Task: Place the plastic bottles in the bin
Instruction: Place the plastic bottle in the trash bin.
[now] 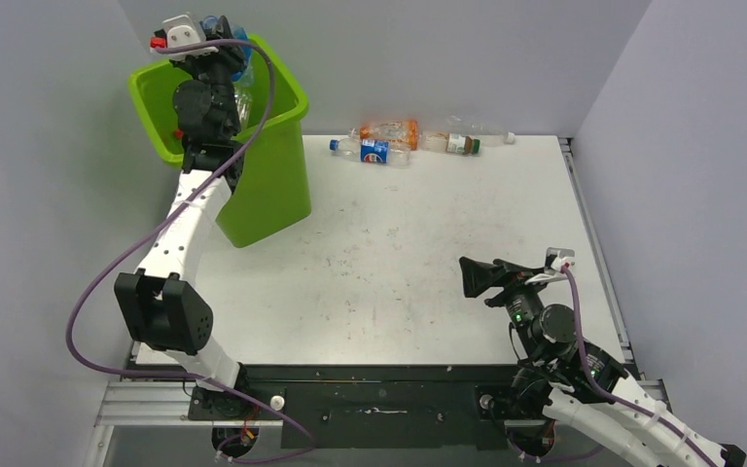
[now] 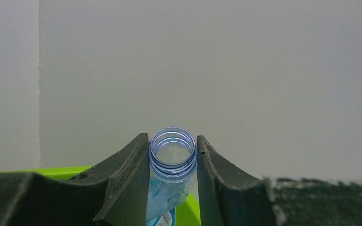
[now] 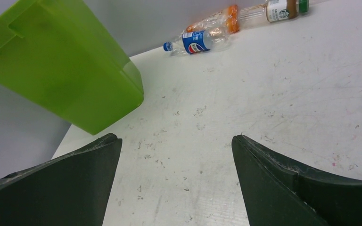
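R gripper [image 1: 472, 275]: near right, well above table [image 1: 399, 263]; jaws wide apart, nothing in them.
Bin [image 1: 274, 185]: far left of table, upright.
L gripper [image 2: 173, 141]: above bin, clamped on neck of capless blue-label bottle [image 2: 172, 162].
Far edge, centre: Pepsi bottle [image 1: 374, 151], orange-label bottle [image 1: 394, 131], green-cap bottle [image 1: 462, 143] and white-cap bottle, all lying down, apart from bin.

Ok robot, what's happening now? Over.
Left fingers shut on clear capless plastic bottle over tall lime-green plastic bin. Right fingers open, empty. Four bottles lying on table. Nothing blocking.
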You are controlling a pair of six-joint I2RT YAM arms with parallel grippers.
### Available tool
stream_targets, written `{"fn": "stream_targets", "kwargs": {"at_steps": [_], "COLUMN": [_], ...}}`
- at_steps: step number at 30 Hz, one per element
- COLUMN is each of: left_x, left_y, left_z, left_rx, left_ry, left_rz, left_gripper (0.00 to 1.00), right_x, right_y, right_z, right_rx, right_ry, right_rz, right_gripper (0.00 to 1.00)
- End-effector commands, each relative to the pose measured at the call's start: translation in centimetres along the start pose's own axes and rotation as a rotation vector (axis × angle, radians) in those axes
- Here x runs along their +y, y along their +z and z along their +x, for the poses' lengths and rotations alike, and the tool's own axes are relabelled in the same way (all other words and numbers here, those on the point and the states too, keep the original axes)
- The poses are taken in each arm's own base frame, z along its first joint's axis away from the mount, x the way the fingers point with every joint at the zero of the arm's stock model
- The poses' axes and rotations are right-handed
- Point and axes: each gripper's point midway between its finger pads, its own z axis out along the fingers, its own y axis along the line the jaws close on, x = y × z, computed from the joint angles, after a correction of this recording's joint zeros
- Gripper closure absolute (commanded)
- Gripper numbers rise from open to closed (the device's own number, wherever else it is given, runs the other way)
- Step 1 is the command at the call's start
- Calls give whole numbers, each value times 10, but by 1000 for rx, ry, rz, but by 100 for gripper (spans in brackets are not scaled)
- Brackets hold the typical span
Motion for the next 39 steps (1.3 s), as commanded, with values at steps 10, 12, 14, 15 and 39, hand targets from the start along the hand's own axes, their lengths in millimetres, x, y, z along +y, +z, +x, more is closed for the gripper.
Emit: {"fn": "stream_targets", "kwargs": {"at_steps": [10,12,14,15,39], "left_x": [-25,-39,-61,-75,-125], "left_y": [-16,-35,-59,-73,-396], "left_z": [-118,-152,-182,-190,69], "left_rx": [-165,-207,-228,-217,713], "left_ry": [-149,-175,-185,-191,-84], "left_rz": [75,114,193,252,810], "left_gripper": [4,4,4,4,4], "right_x": [10,12,14,14,-83], "right_y": [-7,-6,-2,1,191], "right_z": [-17,-23,-28,-30,-47], "right_rx": [17,10,9,6,-134], "right_ry": [-43,-52,-72,-80,470], "right_rz": [-28,-23,-6,13,346], "right_gripper": [10,10,10,10,9]}}
